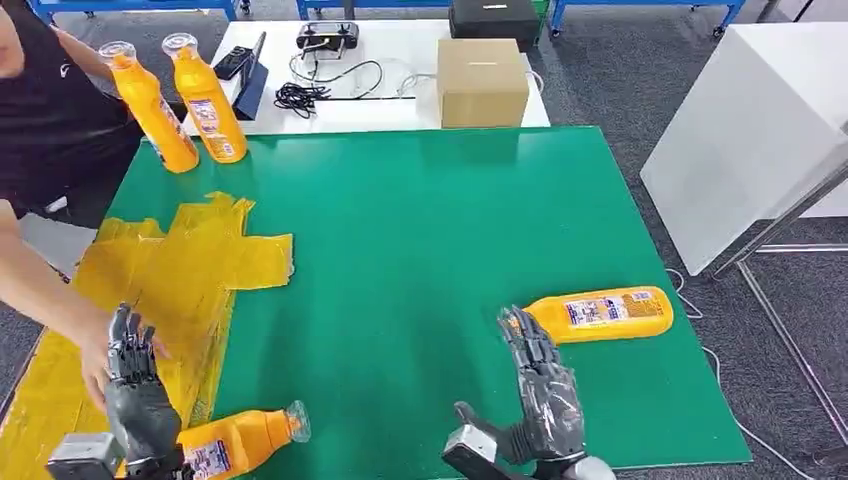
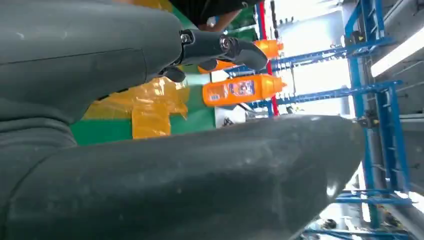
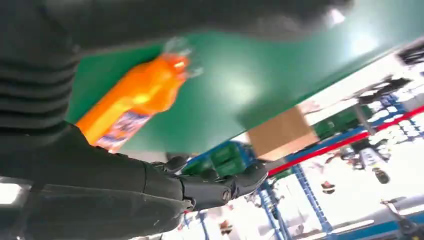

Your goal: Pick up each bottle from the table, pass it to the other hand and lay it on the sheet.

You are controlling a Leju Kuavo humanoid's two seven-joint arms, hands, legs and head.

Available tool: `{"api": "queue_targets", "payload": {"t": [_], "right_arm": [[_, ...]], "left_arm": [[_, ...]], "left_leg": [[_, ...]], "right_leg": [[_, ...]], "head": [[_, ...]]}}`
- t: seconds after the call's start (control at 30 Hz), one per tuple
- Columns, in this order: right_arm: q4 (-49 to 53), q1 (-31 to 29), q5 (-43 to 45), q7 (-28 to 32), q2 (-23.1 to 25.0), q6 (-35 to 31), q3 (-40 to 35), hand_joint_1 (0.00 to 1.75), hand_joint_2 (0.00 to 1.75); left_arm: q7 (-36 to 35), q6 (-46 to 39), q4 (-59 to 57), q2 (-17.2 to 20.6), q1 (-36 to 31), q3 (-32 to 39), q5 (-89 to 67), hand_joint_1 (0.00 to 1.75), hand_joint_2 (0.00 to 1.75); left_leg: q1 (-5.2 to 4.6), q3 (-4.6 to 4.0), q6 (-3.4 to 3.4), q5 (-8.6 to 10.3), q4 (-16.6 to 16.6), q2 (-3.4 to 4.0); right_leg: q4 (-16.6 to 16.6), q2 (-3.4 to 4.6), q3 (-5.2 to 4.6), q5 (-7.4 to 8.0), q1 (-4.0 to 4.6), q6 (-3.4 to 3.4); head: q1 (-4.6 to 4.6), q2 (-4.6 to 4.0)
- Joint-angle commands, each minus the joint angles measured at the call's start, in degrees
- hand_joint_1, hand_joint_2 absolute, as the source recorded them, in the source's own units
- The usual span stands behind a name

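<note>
Head view shows my right hand (image 1: pixel 540 385) spread and empty near the green tabletop's (image 1: pixel 420 260) front edge, fingertips just short of the orange plastic bottle (image 1: pixel 600 313) lying toward the right edge. My left hand (image 1: pixel 135 390) hangs open over the crumpled yellow sheet (image 1: pixel 180 265), another orange bottle (image 1: pixel 240 440) beside it. Pick-up comes next: reach right and down, close around the bottle.
</note>
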State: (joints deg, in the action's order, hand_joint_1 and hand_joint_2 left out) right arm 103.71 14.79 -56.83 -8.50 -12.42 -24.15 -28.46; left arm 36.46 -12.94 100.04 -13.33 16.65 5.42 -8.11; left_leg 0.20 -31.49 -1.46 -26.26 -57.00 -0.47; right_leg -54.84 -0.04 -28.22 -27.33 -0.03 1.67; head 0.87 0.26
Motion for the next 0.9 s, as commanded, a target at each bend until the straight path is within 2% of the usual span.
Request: {"api": "queue_targets", "payload": {"t": [0.03,0.1,0.17,0.33,0.47,0.63,0.9], "right_arm": [[2.67,3.18,-2.48,-3.69,-4.6,-0.53,3.61,0.0,1.75],[4.23,5.71,-3.61,-5.24,-6.44,-1.25,7.74,0.0,1.75],[5.66,7.78,-2.82,-3.52,-6.52,-0.86,11.99,0.0,1.75],[6.11,8.42,-3.36,-1.72,-5.36,0.47,13.19,0.0,1.75],[6.85,8.82,-6.22,-3.44,-6.51,0.44,15.41,0.0,1.75],[9.77,11.14,-6.37,-0.95,-8.55,5.59,25.08,0.0,1.75],[9.95,11.34,-7.32,-0.01,-9.13,8.06,26.91,0.0,1.75]], "left_arm": [[1.07,1.97,2.45,-2.65,0.96,3.63,-0.64,0.0,0.0],[1.46,2.55,3.17,-3.38,1.46,4.27,-0.73,0.0,0.0],[1.86,2.92,3.45,-3.88,1.7,5.05,-0.73,0.0,0.0],[2.19,4.17,3.15,-4.29,1.73,5.9,-0.19,0.0,0.0],[2.52,4.95,3.7,-4.67,1.78,6.1,-0.08,0.0,0.0],[2.66,6.51,4.57,-5.12,2.09,6.24,0.61,0.0,0.0],[2.67,6.83,4.72,-5.06,2.06,5.93,0.69,0.0,0.0]], "left_leg": [[0.01,0.09,0.04,-0.03,-0.01,0.08],[-0.05,0.03,0.02,0.0,-0.02,-0.06],[-0.06,0.08,0.01,-0.02,-0.04,-0.14],[-0.06,0.13,0.03,-0.06,-0.01,0.04],[-0.05,0.12,0.03,-0.01,0.0,-0.02],[-0.07,0.1,0.0,-0.04,-0.06,-0.01],[-0.07,0.12,0.02,-0.01,0.0,0.0]], "right_leg": [[0.04,0.04,0.1,0.0,0.01,0.03],[0.02,-0.1,0.05,-0.02,-0.04,0.02],[0.02,-0.16,0.03,-0.05,-0.05,0.03],[0.04,0.0,0.1,-0.03,-0.05,0.02],[0.04,-0.04,0.07,-0.01,-0.04,0.01],[0.01,-0.05,0.07,-0.03,-0.06,0.05],[0.04,-0.02,0.07,0.0,-0.05,0.01]], "head": [[-0.02,0.0],[-0.02,0.0],[-0.07,0.0],[-0.04,0.0],[-0.04,0.0],[-0.04,0.0],[-0.04,0.0]]}}
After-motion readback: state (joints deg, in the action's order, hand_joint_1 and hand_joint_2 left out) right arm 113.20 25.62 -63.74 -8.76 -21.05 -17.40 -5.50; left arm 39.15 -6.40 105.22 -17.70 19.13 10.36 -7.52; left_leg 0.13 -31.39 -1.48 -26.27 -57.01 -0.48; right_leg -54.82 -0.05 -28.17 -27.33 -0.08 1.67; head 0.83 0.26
